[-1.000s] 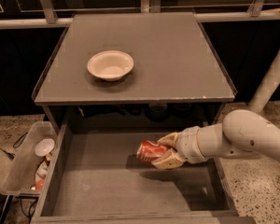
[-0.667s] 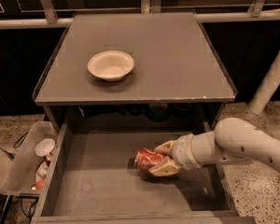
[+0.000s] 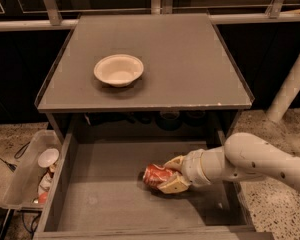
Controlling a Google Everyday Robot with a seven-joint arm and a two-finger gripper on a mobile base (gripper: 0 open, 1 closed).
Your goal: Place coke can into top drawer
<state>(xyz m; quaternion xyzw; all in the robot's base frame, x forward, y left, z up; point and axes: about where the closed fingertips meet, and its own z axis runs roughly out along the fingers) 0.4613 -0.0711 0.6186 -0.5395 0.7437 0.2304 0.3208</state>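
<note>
The coke can [image 3: 156,176], red-orange with white markings, lies on its side low over or on the floor of the open top drawer [image 3: 110,199], right of the middle; I cannot tell if it touches. My gripper [image 3: 172,174] reaches in from the right on a white arm and is opening around the can, one cream finger [image 3: 174,161] above it and one [image 3: 174,185] below. The drawer is pulled out in front of the grey cabinet [image 3: 190,59].
A cream bowl [image 3: 118,69] stands on the cabinet top, left of the middle. A clear plastic bin [image 3: 25,176] holding small items sits on the floor left of the drawer. A white post [image 3: 292,84] leans at the right.
My gripper has carried the can lower and slightly left, down into the drawer toward its floor. The bowl and the bin have not moved.
</note>
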